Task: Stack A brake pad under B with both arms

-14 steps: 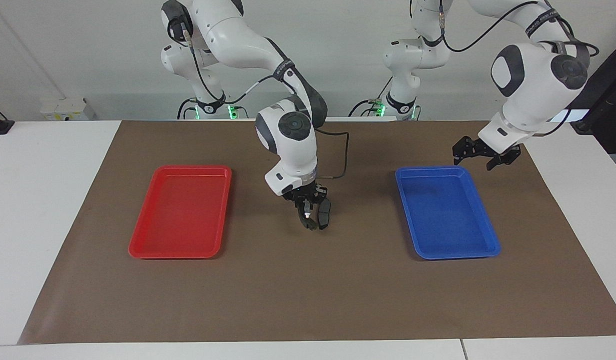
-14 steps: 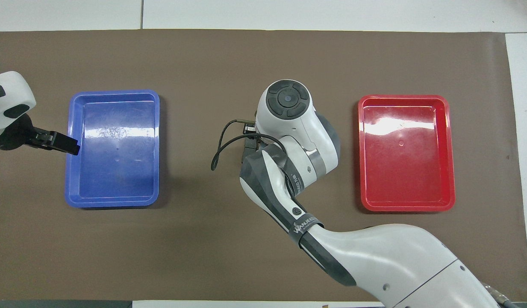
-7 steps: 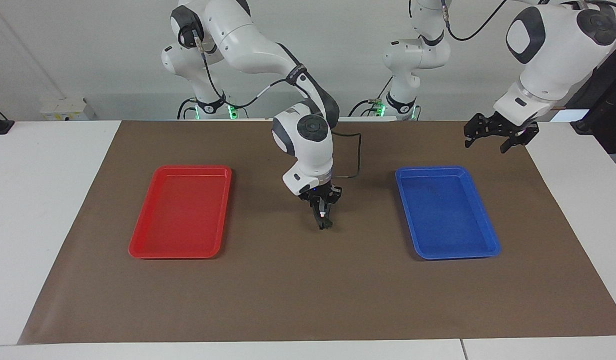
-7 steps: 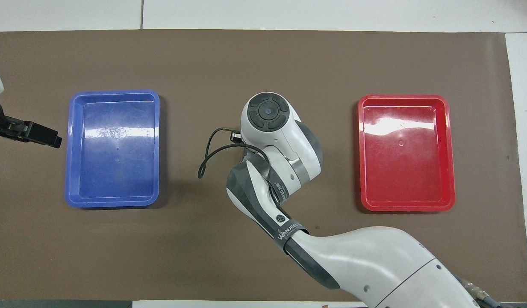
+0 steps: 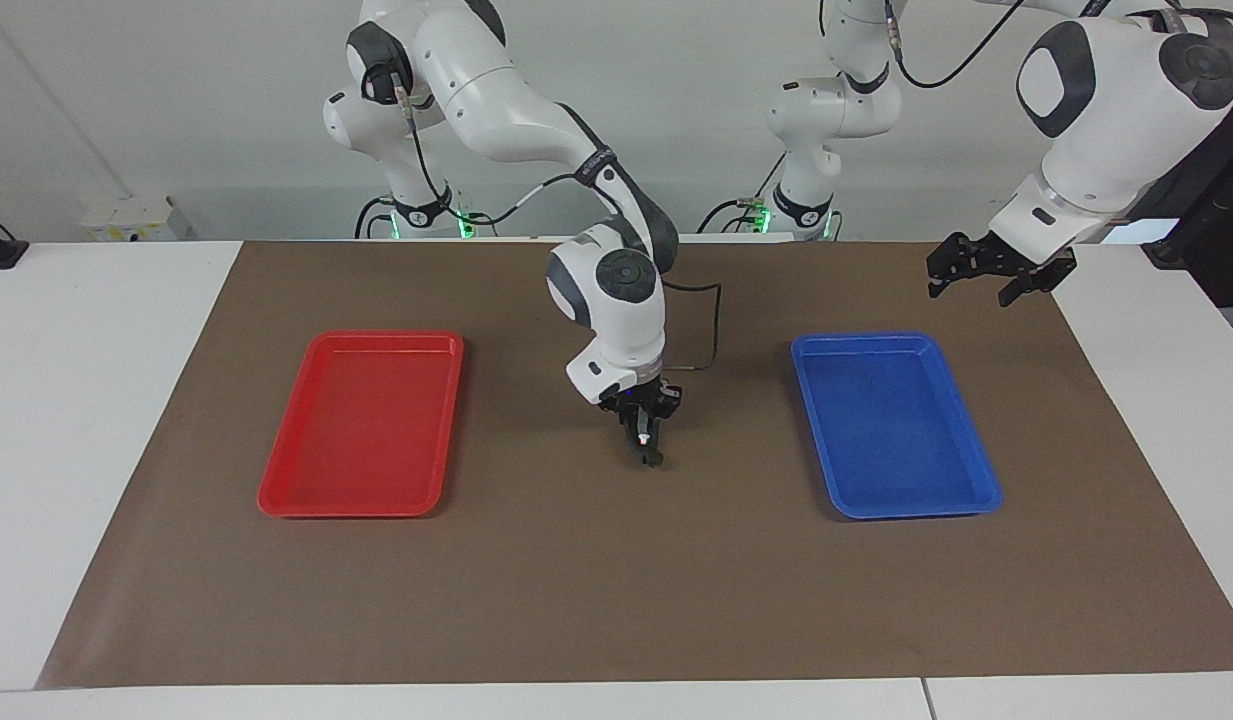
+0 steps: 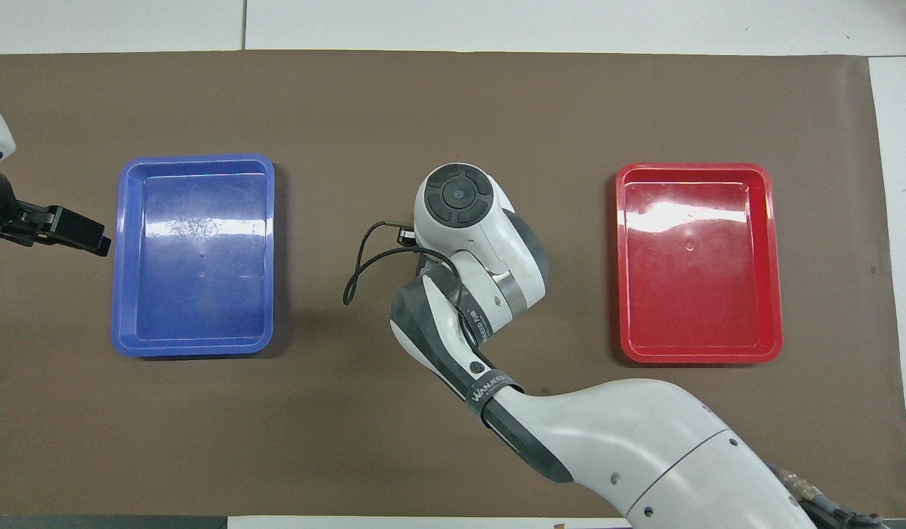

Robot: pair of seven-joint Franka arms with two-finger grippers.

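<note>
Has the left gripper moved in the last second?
Yes. The left gripper was over the middle of the blue tray's outer edge; it now hangs over the brown mat, off the tray toward the left arm's end.

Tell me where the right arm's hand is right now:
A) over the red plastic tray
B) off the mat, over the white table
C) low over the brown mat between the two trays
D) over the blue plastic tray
C: in the facing view the right hand points down over the brown mat, midway between the red plastic tray and the blue plastic tray.
</note>
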